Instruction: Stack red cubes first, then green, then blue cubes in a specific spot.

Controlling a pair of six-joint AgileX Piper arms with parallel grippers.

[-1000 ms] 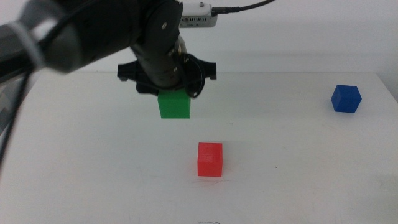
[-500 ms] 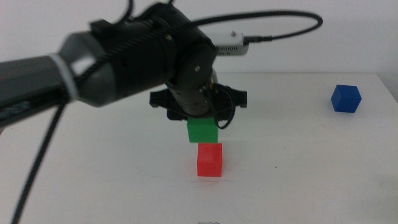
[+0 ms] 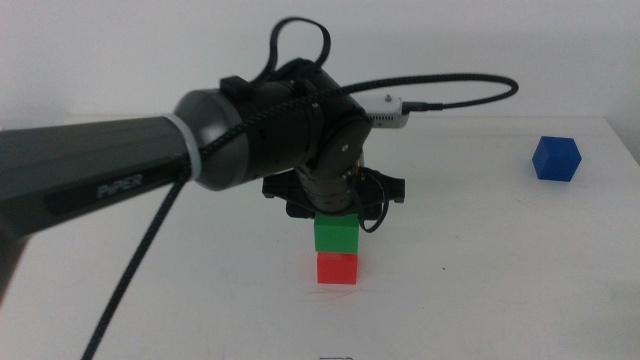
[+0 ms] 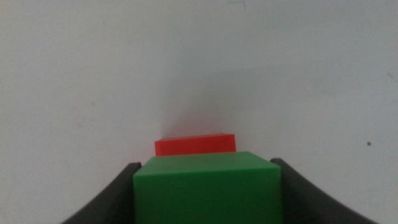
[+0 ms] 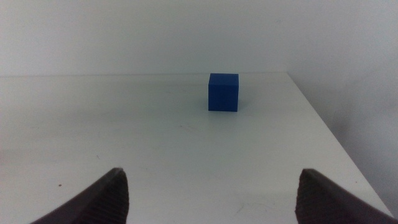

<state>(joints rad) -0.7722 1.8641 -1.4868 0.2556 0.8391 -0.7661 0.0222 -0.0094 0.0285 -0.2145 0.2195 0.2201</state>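
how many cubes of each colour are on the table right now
red cube: 1
green cube: 1, held by the left gripper above the red one
blue cube: 1, off alone at the far right
total: 3 cubes

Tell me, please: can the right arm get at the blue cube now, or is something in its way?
Probably yes. The right gripper is open and faces the blue cube across bare table, with nothing between them. The left gripper is busy far away, holding the green cube above the red cube.

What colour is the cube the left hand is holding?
Green, clearest in the middle view, over the red cube.
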